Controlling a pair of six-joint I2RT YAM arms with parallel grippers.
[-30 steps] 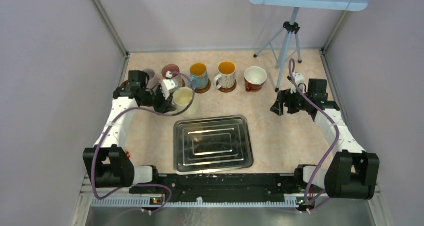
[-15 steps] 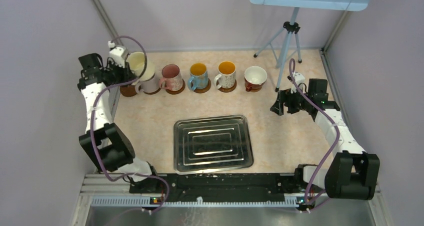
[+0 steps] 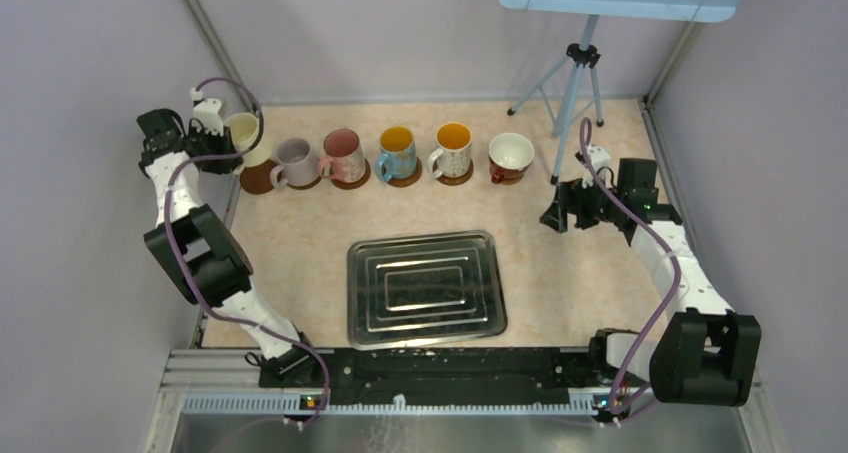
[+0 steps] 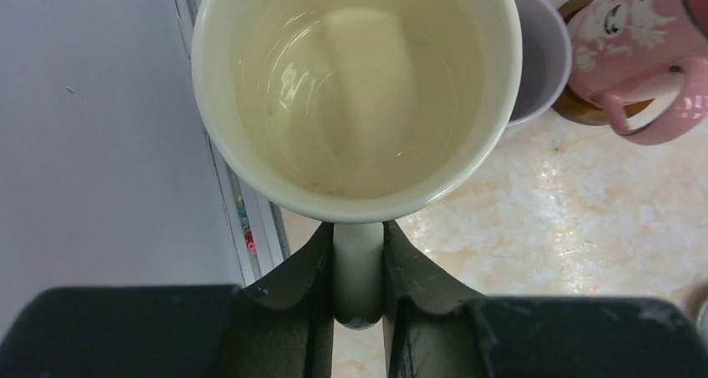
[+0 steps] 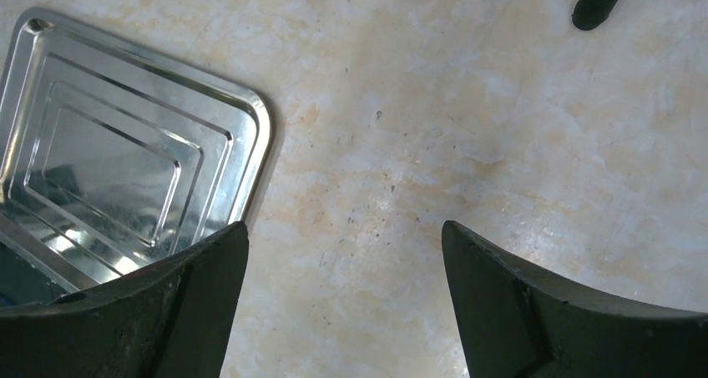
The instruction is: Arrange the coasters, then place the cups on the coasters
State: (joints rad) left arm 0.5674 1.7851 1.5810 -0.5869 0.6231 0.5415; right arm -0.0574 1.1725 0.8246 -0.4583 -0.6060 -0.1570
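Note:
My left gripper (image 3: 222, 141) is shut on the handle of the cream cup (image 3: 243, 136) and holds it up at the back-left corner. In the left wrist view the handle (image 4: 359, 269) sits clamped between both fingers, and the cream cup (image 4: 359, 86) hangs over the table's left rail. A bare dark brown coaster (image 3: 258, 178) lies just in front of it. The lilac cup (image 3: 293, 161), pink cup (image 3: 343, 153), blue-handled cup (image 3: 397, 151), orange-inside cup (image 3: 452, 148) and dark red cup (image 3: 511, 155) stand in a row on coasters. My right gripper (image 3: 560, 213) is open above bare table, nothing between its fingers (image 5: 209, 294).
The silver tray (image 3: 427, 286) lies in the middle near the front, and its corner (image 5: 108, 169) shows beside my right gripper. A tripod (image 3: 572, 73) stands at the back right. Grey walls close in the table on the left, back and right.
My left arm has swung the cream cup from beside the tray up to the back-left corner, past the lilac cup. The right arm has not moved.

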